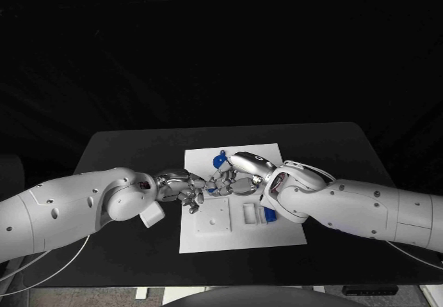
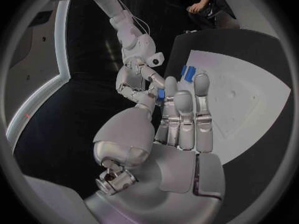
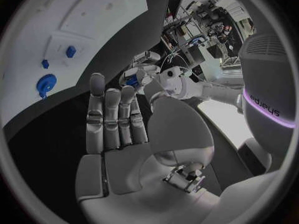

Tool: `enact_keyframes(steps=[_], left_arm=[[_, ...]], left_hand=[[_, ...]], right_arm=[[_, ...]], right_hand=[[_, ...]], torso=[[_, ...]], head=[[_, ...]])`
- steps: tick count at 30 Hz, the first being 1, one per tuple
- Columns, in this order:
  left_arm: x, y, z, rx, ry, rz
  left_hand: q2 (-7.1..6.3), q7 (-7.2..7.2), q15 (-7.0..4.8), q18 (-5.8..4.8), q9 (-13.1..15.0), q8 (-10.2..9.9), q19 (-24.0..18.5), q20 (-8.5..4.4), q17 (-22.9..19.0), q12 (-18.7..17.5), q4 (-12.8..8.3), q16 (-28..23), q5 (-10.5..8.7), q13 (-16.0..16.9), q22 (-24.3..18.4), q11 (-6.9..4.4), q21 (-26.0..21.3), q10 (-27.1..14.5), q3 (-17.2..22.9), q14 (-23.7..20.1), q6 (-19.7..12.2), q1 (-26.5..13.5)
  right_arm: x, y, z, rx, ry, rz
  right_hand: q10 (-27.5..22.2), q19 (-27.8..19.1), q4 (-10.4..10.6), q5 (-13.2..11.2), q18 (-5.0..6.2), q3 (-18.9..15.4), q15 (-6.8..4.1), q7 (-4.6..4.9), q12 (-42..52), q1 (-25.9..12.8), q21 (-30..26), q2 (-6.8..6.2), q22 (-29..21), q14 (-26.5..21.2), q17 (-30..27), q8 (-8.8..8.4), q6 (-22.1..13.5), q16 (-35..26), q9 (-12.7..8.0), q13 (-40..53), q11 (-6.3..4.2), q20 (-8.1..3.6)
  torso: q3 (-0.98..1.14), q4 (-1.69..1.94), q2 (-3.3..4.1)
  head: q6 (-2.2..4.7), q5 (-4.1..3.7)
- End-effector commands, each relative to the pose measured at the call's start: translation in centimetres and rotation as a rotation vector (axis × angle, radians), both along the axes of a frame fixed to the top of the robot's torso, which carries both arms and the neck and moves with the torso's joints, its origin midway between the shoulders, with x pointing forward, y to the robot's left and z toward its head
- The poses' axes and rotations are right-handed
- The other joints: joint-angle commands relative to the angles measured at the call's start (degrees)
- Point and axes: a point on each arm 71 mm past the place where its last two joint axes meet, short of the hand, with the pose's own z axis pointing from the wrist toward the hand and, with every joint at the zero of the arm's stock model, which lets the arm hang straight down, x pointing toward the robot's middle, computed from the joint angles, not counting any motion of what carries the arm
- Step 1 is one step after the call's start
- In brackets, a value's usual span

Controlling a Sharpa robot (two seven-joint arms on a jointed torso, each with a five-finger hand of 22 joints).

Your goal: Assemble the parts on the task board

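Note:
The white task board (image 1: 242,231) lies in the middle of the black table. Above its left half my left hand (image 1: 183,190) and right hand (image 1: 244,174) meet fingertip to fingertip. A small blue part (image 1: 219,185) sits between them, at the fingertips of my left hand. The left wrist view has that blue part (image 2: 161,93) at my left hand's (image 2: 181,119) fingertips, with the right hand (image 2: 134,83) against it. From the right wrist, the blue part (image 3: 131,78) lies just beyond my right hand's (image 3: 115,119) straight fingers, touching the left hand (image 3: 149,67).
A round blue part (image 1: 219,158) stands at the board's far edge, and it is seen again as the round blue part (image 3: 45,84) with two small blue parts (image 3: 70,50) near it. Another blue piece (image 1: 269,215) lies by my right forearm. A raised white block (image 1: 214,216) sits on the board.

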Motion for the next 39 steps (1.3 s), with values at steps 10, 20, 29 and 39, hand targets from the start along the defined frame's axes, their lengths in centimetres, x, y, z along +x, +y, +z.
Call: enact_keyframes(steps=[10, 20, 29, 39], left_arm=[[-0.15, -0.36, 0.50, -0.055, -0.017, -0.029], [-0.19, -0.37, 0.48, -0.054, -0.016, -0.037], [-0.20, -0.35, 0.53, -0.062, -0.018, -0.042], [-0.10, -0.27, 0.57, -0.067, -0.026, -0.034]], left_hand=[[-1.16, 0.20, 0.18, 0.45, -0.20, -1.27, -0.75, 0.16, -0.21, -0.16, -2.47, 0.61, 4.70, -0.32, 1.09, -0.01, -0.46, -0.76, 1.75, -0.88, -0.11, -1.94], [-0.49, 0.06, 0.15, 0.45, -0.35, -1.57, -0.81, 0.16, -0.25, -0.17, -3.22, 0.79, 4.52, -0.38, 1.11, -0.06, -0.45, -0.74, 2.41, -0.95, 0.29, -0.79], [2.25, 0.33, 0.14, 0.50, 0.96, -0.43, -1.09, 0.07, -0.21, -1.00, -6.67, 0.97, 8.22, -0.96, 1.23, 0.04, -0.10, -0.16, 6.35, -1.12, -0.88, 1.94], [4.04, 0.62, 0.10, 0.93, 4.30, 2.13, -1.58, 0.09, -0.01, -1.35, -8.32, 1.35, 7.71, -1.22, 1.23, -0.07, 1.46, 0.88, 10.48, -0.90, -1.75, 0.80]], right_arm=[[-0.04, -0.03, -0.25, -0.012, 0.013, -0.008], [-0.04, -0.01, -0.28, -0.014, 0.015, -0.010], [-0.03, -0.10, -0.30, -0.017, 0.015, -0.014], [-0.02, -0.16, -0.35, -0.020, 0.019, -0.014]], right_hand=[[0.33, 0.36, 0.42, 0.12, -0.47, -0.23, -0.09, -2.06, -0.29, -0.37, -0.34, 0.63, 0.08, 0.43, 0.12, 0.35, 2.41, -0.42, 2.10, 0.13, -0.26, -0.11], [0.33, 0.36, 0.42, 0.12, -0.47, -0.23, -0.09, -2.06, -0.29, -0.37, -0.34, 0.63, 0.08, 0.43, 0.12, 0.35, 2.41, -0.42, 2.10, 0.13, -0.26, -0.11], [0.37, 0.45, 0.42, 0.14, -0.49, -0.27, -0.11, -2.08, -0.34, -0.39, -0.45, 0.68, 0.06, 0.48, 0.12, 0.36, 2.39, -0.48, 2.13, 0.18, -0.28, -0.13], [0.21, 0.42, 0.52, 0.24, -0.55, -0.53, -0.07, -2.17, -0.48, -0.60, -0.69, 0.59, -0.04, 0.41, 0.07, 0.35, 2.31, -0.65, 2.12, 0.22, -0.27, -0.09]], torso=[[-0.02, 0.02, -0.01], [-0.01, 0.02, -0.01], [-0.02, 0.02, 0.00], [-0.03, 0.05, 0.00]], head=[[-0.12, -0.11], [-0.18, -0.12], [-0.25, -0.13], [-0.33, -0.10]])
